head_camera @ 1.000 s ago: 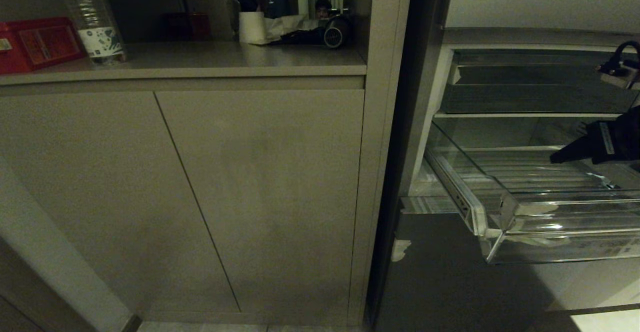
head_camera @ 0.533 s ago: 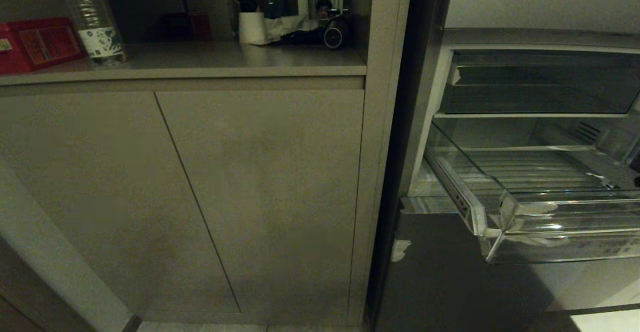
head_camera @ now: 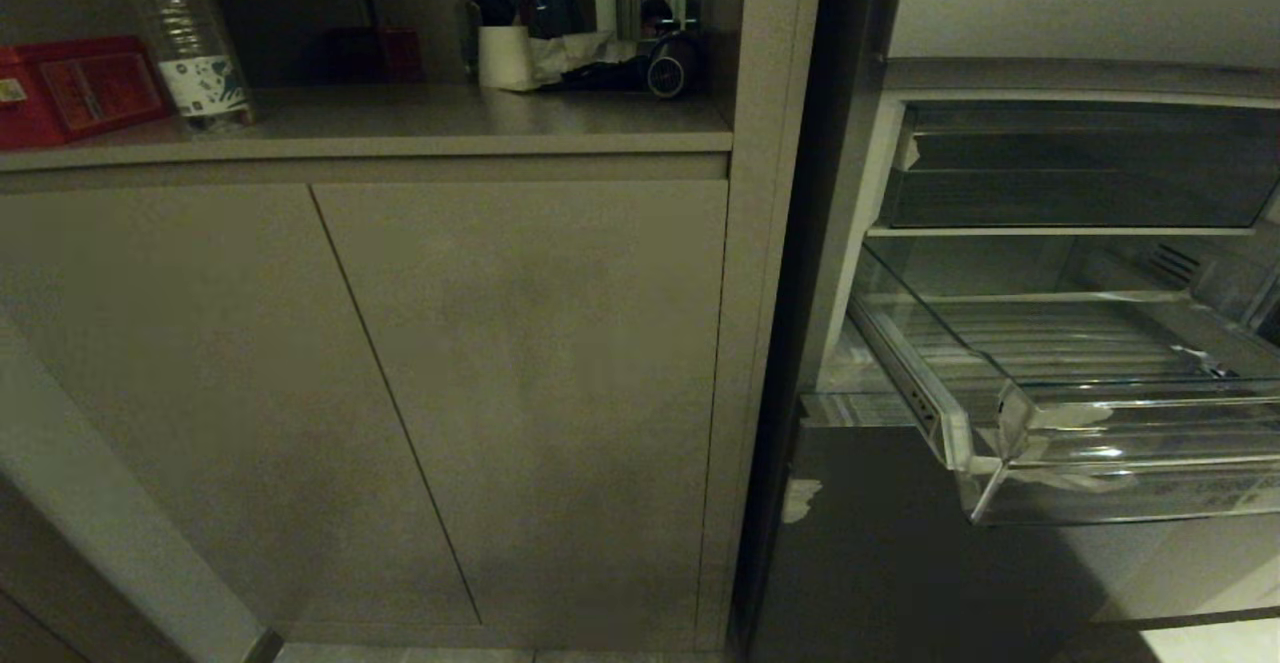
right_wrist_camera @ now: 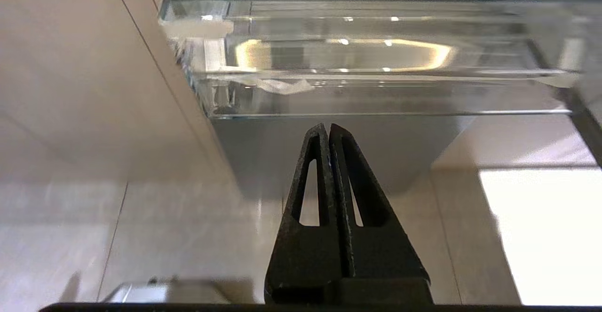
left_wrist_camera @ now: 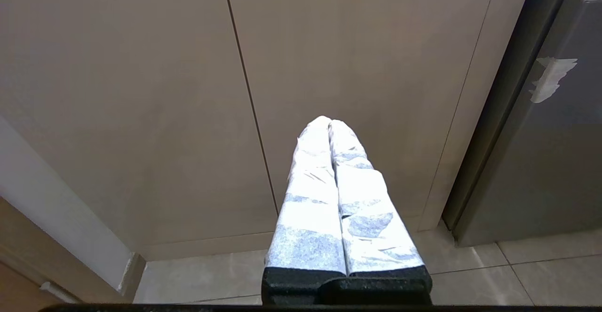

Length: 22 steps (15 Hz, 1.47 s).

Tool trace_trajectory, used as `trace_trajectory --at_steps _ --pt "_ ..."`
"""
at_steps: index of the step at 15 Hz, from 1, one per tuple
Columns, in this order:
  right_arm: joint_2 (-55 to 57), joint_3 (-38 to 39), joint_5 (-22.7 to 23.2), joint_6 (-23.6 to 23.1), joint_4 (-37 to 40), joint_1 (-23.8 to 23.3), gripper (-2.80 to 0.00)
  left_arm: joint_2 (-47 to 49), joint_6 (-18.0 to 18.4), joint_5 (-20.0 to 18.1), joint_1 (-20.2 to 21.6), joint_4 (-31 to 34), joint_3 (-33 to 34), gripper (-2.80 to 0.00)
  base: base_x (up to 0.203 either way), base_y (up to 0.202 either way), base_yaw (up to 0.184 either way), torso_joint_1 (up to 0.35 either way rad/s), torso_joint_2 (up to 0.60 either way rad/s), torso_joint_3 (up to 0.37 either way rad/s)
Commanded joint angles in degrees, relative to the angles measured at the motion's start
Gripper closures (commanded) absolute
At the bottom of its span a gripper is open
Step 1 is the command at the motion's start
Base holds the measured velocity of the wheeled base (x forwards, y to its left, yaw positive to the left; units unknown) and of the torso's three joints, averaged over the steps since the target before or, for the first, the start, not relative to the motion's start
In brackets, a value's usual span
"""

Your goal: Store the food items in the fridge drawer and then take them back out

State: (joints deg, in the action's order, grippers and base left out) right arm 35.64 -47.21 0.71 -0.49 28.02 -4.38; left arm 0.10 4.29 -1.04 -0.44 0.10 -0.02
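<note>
The fridge drawer (head_camera: pixel 1100 443) stands pulled out of the grey fridge at the right of the head view, and the part of its ribbed floor in view is bare. No food items show in any view. My right gripper (right_wrist_camera: pixel 328 127) is shut with nothing in it; it hangs below and in front of the drawer's clear front lip (right_wrist_camera: pixel 376 91). My left gripper (left_wrist_camera: pixel 329 121), its fingers wrapped in white, is shut and empty, pointing at the beige cabinet doors (left_wrist_camera: pixel 244 91) low near the floor. Neither arm is in the head view.
A counter (head_camera: pixel 400 123) above the cabinet holds a clear water bottle (head_camera: pixel 190 43), a red box (head_camera: pixel 80 88), a white cup (head_camera: pixel 503 55) and dark objects. A shallower clear tray (head_camera: pixel 1080 163) sits above the drawer. Tiled floor (left_wrist_camera: pixel 494 274) lies below.
My right arm was inside the drawer's space a second ago; it has pulled back out of the head view.
</note>
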Motion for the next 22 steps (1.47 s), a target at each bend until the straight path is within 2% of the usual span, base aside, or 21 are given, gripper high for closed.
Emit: trace_trajectory --at_steps 1,5,7,10,13,16,19,22 --pt "-10.3 4.0 -0.1 0.2 -0.2 0.0 0.00 0.1 0.0 0.0 0.0 0.0 0.0 0.00 0.000 0.000 0.000 0.000 0.00 0.000" --pt "-15.2 11.6 -1.3 -0.8 -1.9 1.4 0.00 0.1 0.0 0.0 0.0 0.0 -0.1 0.00 0.000 0.000 0.000 0.000 0.00 0.000" --pt "-16.5 16.6 -4.7 -1.5 -6.1 4.0 0.00 0.1 0.0 0.0 0.0 0.0 0.0 0.00 0.000 0.000 0.000 0.000 0.00 0.000" --pt "-21.5 25.4 -6.6 -5.6 -11.6 6.3 0.00 0.1 0.0 0.0 0.0 0.0 -0.1 0.00 0.000 0.000 0.000 0.000 0.00 0.000" --pt "-23.5 36.0 -5.2 -6.9 -19.4 5.7 0.00 0.1 0.0 0.0 0.0 0.0 -0.1 0.00 0.000 0.000 0.000 0.000 0.00 0.000" --pt "-34.1 43.0 -1.5 -7.8 -22.8 4.7 0.00 0.1 0.0 0.0 0.0 0.0 0.0 0.00 0.000 0.000 0.000 0.000 0.00 0.000" --pt "-35.8 48.5 -0.4 -3.8 -32.4 4.4 0.00 0.1 -0.4 0.0 0.0 0.0 0.0 0.00 0.000 0.000 0.000 0.000 0.00 0.000" --pt "-35.7 49.0 -0.5 -2.1 -32.9 4.4 0.00 0.1 -0.4 0.5 0.0 0.0 0.0 0.00 0.000 0.000 0.000 0.000 0.00 0.000"
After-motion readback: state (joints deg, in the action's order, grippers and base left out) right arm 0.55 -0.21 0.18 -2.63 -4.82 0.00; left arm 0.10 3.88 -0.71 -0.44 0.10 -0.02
